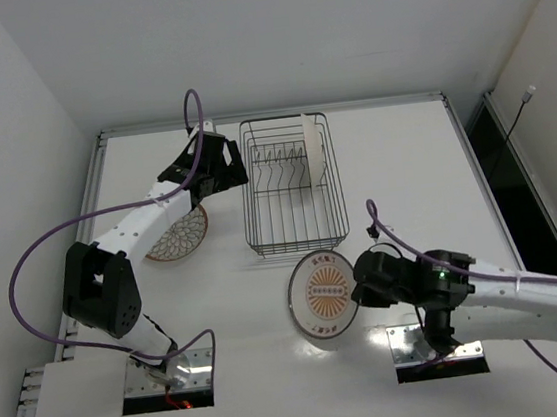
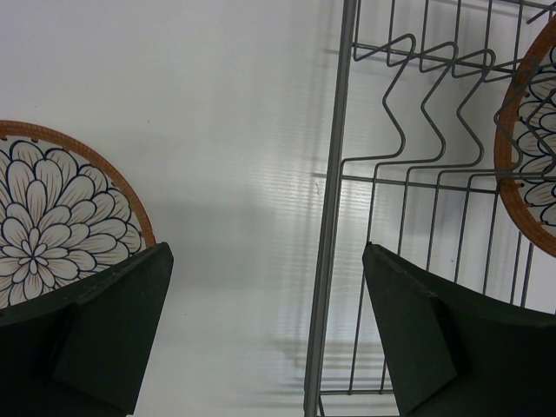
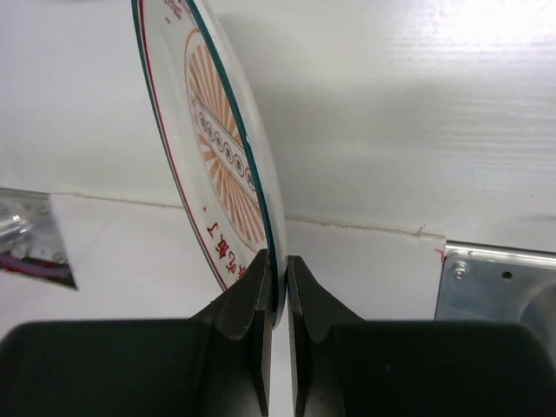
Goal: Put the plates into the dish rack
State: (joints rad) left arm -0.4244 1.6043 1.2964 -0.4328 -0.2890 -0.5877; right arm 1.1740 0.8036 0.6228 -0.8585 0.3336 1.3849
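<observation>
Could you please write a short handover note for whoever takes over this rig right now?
Left gripper: open and empty, between the petal plate on the table and the left side of the dish rack.
Right gripper: shut on the rim of the sunburst plate, just in front of the rack.
Done: one plate stands upright in the rack.
Left: rack the sunburst plate, then pick up and rack the petal plate.

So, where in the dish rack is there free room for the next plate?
Free: the divider prongs left of the upright plate, and the near half of the dish rack. Crowded: its far right corner.
</observation>
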